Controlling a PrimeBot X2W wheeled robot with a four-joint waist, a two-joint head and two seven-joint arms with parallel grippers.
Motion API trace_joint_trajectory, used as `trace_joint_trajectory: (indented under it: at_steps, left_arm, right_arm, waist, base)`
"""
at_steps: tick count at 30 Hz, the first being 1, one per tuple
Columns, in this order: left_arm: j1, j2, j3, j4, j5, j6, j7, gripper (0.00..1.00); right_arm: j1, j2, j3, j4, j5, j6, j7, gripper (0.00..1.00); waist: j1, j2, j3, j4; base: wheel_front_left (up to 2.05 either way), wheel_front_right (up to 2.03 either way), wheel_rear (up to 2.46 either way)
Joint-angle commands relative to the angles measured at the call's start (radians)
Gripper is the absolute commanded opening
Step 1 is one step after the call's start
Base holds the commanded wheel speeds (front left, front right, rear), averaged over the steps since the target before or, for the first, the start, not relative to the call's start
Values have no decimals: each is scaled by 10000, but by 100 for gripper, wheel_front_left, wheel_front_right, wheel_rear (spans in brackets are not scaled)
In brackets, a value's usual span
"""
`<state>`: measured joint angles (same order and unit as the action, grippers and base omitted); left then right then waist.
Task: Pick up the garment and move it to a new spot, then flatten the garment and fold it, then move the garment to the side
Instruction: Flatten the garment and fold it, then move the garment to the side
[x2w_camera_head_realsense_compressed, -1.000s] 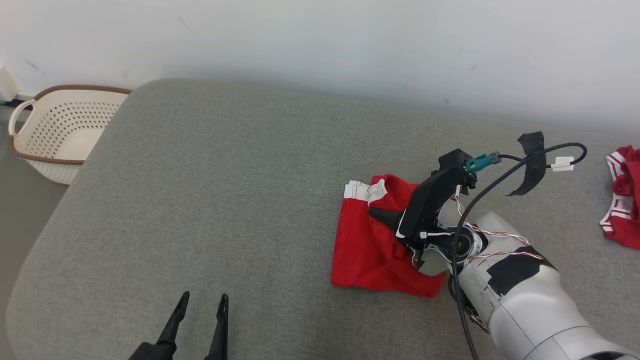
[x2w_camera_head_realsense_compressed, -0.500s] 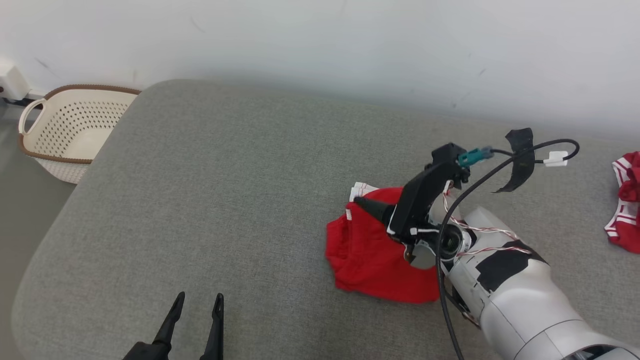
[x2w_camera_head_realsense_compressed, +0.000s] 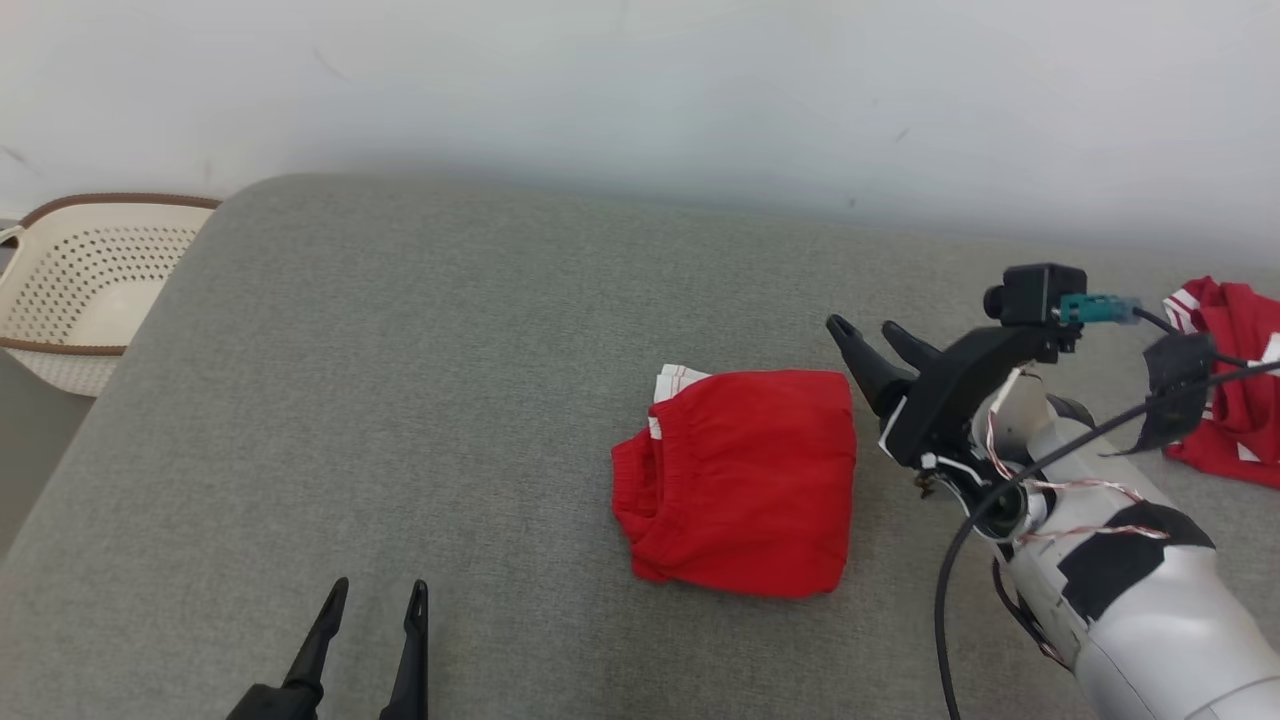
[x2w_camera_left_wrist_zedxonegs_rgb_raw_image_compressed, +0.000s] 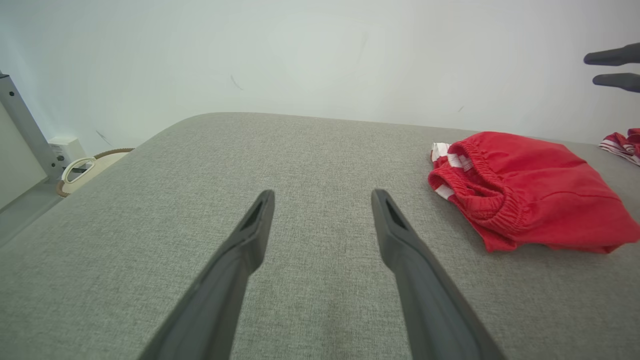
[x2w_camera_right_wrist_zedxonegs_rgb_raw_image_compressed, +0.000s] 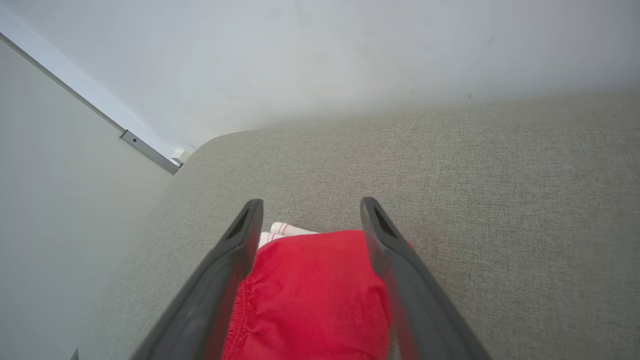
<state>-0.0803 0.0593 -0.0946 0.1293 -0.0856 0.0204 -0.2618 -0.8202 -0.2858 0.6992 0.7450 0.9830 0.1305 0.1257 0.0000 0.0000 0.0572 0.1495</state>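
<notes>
Garment (x2w_camera_head_realsense_compressed: 745, 480), red and folded to a compact rectangle, lies flat on the grey cushion (x2w_camera_head_realsense_compressed: 450, 350); well to its near left the left claw (x2w_camera_head_realsense_compressed: 380, 585) rests, fingers parted and empty, probably parked clear of the work; just beside its right edge the right claw (x2w_camera_head_realsense_compressed: 862, 326) hangs raised, fingers apart, holding nothing, apparently placed for shifting it aside; farther right lies another red cloth (x2w_camera_head_realsense_compressed: 1235, 340); far left, a basket (x2w_camera_head_realsense_compressed: 70, 270).

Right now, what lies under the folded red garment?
The grey cushion carries the garment; white striped trim pokes out beneath its top layer. What lies inside the folds is covered.
</notes>
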Motion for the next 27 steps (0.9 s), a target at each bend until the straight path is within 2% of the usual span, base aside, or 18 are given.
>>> trace_joint_trajectory:
  at_steps: [1,10,27]
  left_arm:
    - [183,70,95,-44,60,22,-39,100]
    - [191,71,189,-193,159,35,-39,100]
    - [-36,-11,29,-57,107,-47,-40,100]
  right_arm:
    - [248,-178,102,-86,-139,3,-172,100]
    - [973,-360,262,18,-209,3,-177,100]
    - [1275,292,591,997,339,3,1297,100]
  waist:
    - [0,0,63,-155]
    - [0,0,190,-371]
    - [0,0,362,62]
  base:
    - [0,0,0]
    - [0,0,0]
    - [0,0,0]
